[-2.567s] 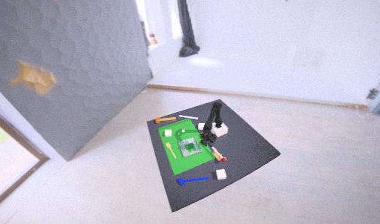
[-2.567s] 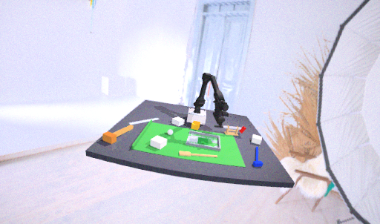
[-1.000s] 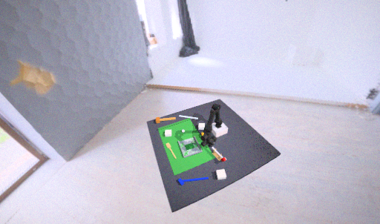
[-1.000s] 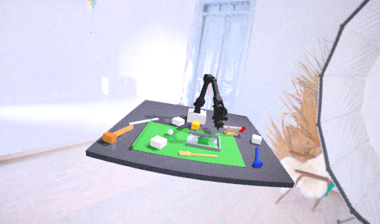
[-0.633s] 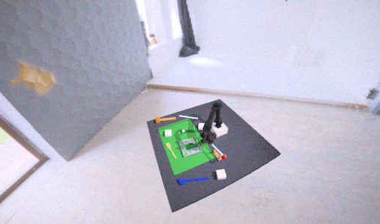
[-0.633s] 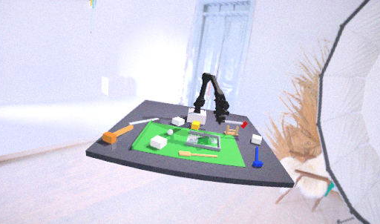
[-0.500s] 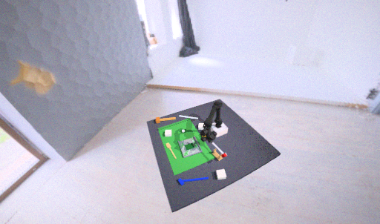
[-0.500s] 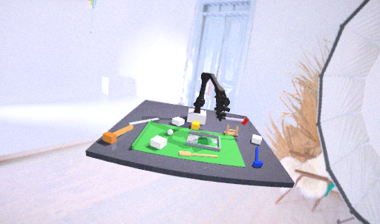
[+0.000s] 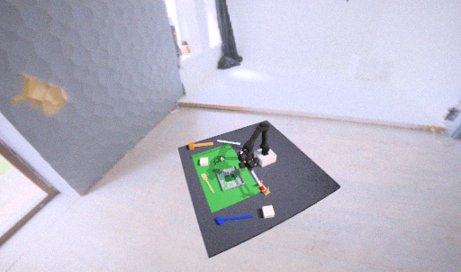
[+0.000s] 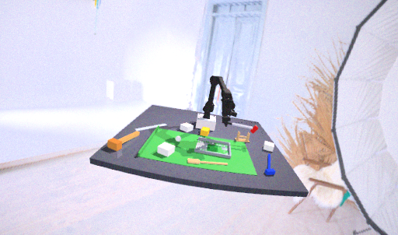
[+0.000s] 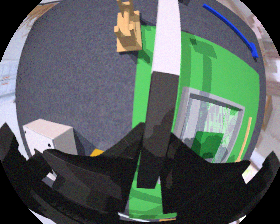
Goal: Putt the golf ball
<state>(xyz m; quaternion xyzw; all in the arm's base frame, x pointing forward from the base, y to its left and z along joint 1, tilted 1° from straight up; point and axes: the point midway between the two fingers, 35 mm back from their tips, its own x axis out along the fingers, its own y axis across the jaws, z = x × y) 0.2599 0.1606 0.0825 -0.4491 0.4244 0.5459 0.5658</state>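
My gripper (image 9: 249, 167) (image 10: 226, 124) (image 11: 150, 127) is shut on the dark grip of the red putter. The putter's white shaft (image 9: 256, 178) (image 10: 241, 125) (image 11: 169, 45) points away from the fingers, with its red head (image 9: 262, 188) (image 10: 254, 129) at the far end, outside the wrist view. The wooden stand (image 9: 266, 192) (image 10: 242, 139) (image 11: 127, 35) is close beside the shaft. The white golf ball (image 9: 221, 158) (image 10: 178, 138) lies on the green mat (image 9: 219, 203) (image 10: 239, 165) (image 11: 216, 62). A grey-walled frame (image 10: 220, 155) (image 11: 242, 122) with green inside stands on the mat; ramp details are unclear.
White blocks (image 9: 203, 161) (image 9: 268, 212) (image 10: 186, 127), a yellow block (image 10: 204, 131) (image 11: 97, 152) and a wooden paddle (image 9: 207, 181) (image 10: 193, 161) are around the mat. An orange mallet (image 9: 192, 146) (image 10: 114, 144), blue club (image 9: 234, 219) (image 10: 270, 170) and white bar (image 9: 229, 142) (image 10: 151, 127) lie on the dark table.
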